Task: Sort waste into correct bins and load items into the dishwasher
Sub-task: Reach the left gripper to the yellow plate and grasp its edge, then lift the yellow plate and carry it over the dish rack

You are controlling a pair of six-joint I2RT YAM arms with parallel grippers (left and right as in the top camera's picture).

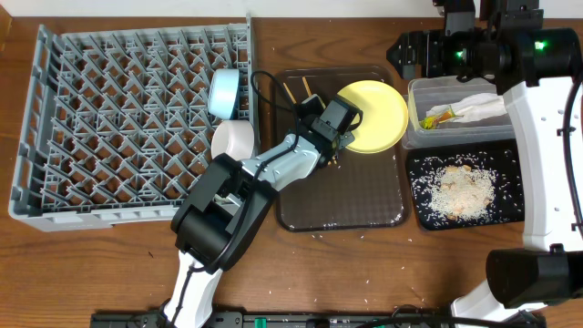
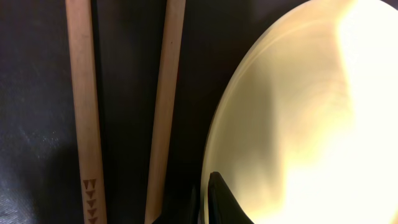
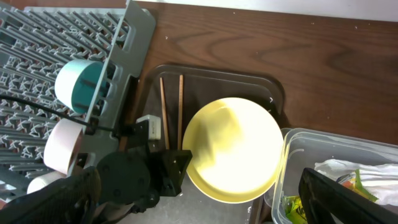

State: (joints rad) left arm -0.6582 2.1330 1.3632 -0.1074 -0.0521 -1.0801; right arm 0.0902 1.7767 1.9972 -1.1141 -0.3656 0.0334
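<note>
The left pincer (image 1: 339, 133) is seen closed on the left rim of the yellow plate (image 1: 375, 115). In the left wrist view one dark fingertip (image 2: 219, 198) lies against that rim. The plate is placed at the upper right of the brown serving tray (image 1: 346, 196), with its right edge reaching towards the clear tub (image 1: 417, 109).

Two wooden chopsticks (image 1: 297, 90) are laid side by side on the serving tray, just to the left of the plate and apart from it. They run roughly parallel.

The grey dish rack (image 1: 109, 118) is set on the left of the wooden surface (image 1: 91, 264). A light blue bowl (image 1: 225, 94) and a white bowl (image 1: 232, 139) are stood on edge at its right side, the blue one behind the white one.

Inside the clear tub a snack wrapper (image 1: 435, 117) and a crumpled napkin (image 1: 478, 107) are held. Just in front of the tub, the black tray (image 1: 510, 205) is covered with scattered rice grains (image 1: 460, 189).

The right pincer (image 1: 414, 53) is held wide open above the far right of the surface, behind the tub, with nothing between its fingers.
</note>
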